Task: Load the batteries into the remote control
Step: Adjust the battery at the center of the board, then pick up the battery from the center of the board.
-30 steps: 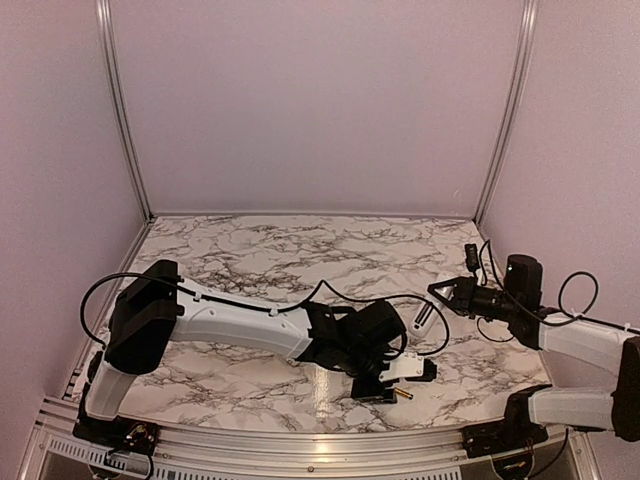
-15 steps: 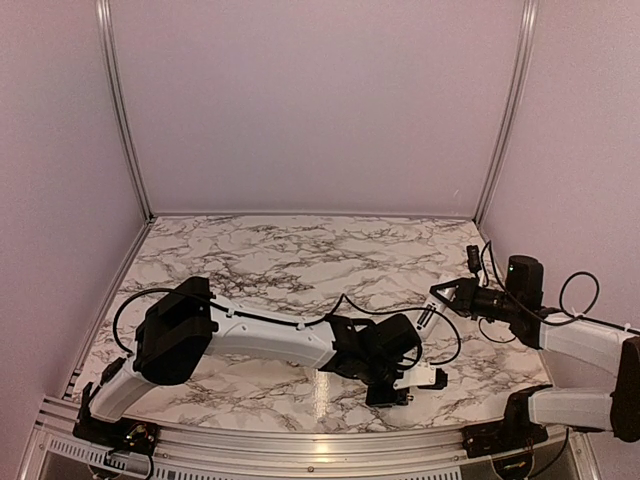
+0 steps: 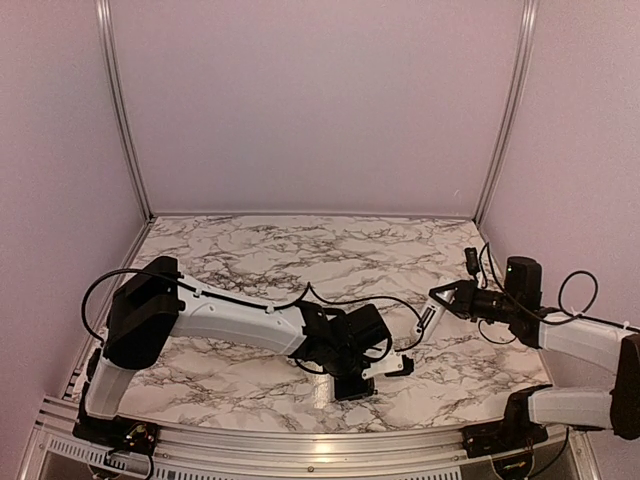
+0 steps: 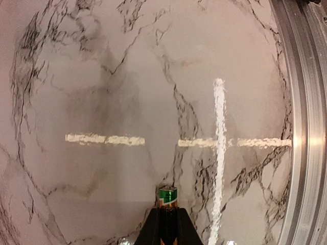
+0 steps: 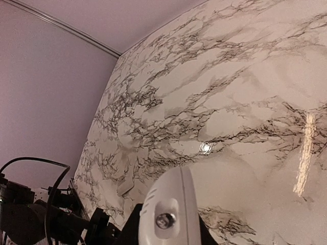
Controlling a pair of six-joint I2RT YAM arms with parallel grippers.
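Observation:
My left gripper (image 4: 167, 220) is shut on a small gold/copper battery (image 4: 167, 196) with a green band; its end sticks out past the black fingertips, just above the marble. In the top view the left gripper (image 3: 401, 366) is near the table's front middle. My right gripper (image 3: 438, 299) is shut on the slim white remote control (image 3: 427, 318), held tilted above the table right of the left gripper. The right wrist view shows the remote (image 5: 173, 201) end-on with a screw in it, between the right gripper's jaws (image 5: 168, 227). The dark blue-black battery is out of view.
The marble table (image 3: 250, 250) is walled by pale panels behind and at both sides. A metal rail (image 4: 301, 127) runs along the front edge, close to the left gripper. The left arm (image 5: 30, 217) with its cables lies low left of the remote.
The gold battery lay on the table by the left gripper a second ago; it is now in the gripper, which has pulled back to the left. The right gripper with the remote barely moved.

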